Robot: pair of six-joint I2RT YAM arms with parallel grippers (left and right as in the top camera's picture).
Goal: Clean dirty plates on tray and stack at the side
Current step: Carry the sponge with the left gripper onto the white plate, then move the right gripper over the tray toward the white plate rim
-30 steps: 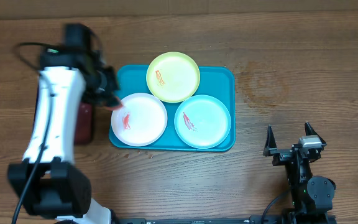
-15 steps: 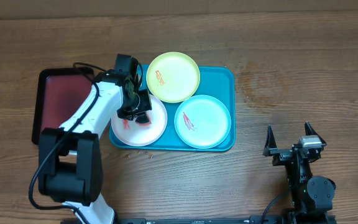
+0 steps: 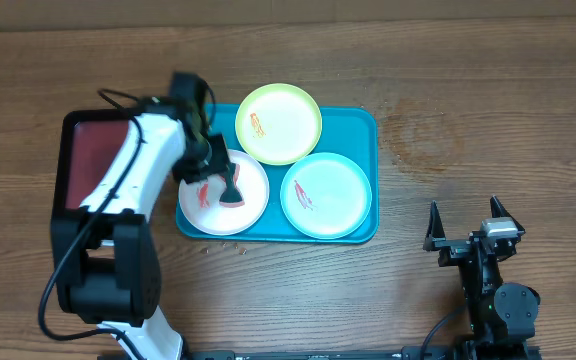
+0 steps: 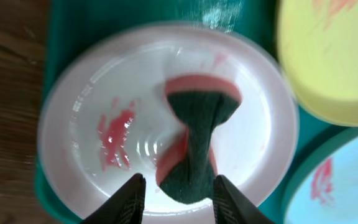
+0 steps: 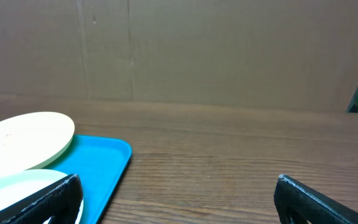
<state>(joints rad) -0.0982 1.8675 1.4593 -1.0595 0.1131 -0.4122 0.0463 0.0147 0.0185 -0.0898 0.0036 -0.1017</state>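
Observation:
Three dirty plates lie on the turquoise tray (image 3: 363,125): a yellow-green plate (image 3: 279,123) at the back, a white plate (image 3: 248,205) front left, and a pale mint plate (image 3: 328,195) front right. Each has a red smear. My left gripper (image 3: 213,170) is over the white plate, letting go of a pink and dark green sponge (image 3: 231,190). In the left wrist view the sponge (image 4: 194,143) is twisted and rests on the white plate (image 4: 104,81), beside its red smear (image 4: 117,134), between my jaws (image 4: 179,193). My right gripper (image 3: 463,215) is open and empty above the table to the right.
A dark red, black-rimmed tray (image 3: 93,165) lies left of the turquoise tray. The right wrist view shows the turquoise tray's corner (image 5: 104,162), bare wooden table between the open jaws (image 5: 176,193), and a cardboard wall behind.
My left arm came down to the white plate with the sponge, then began to let go of it. The right arm has not moved.

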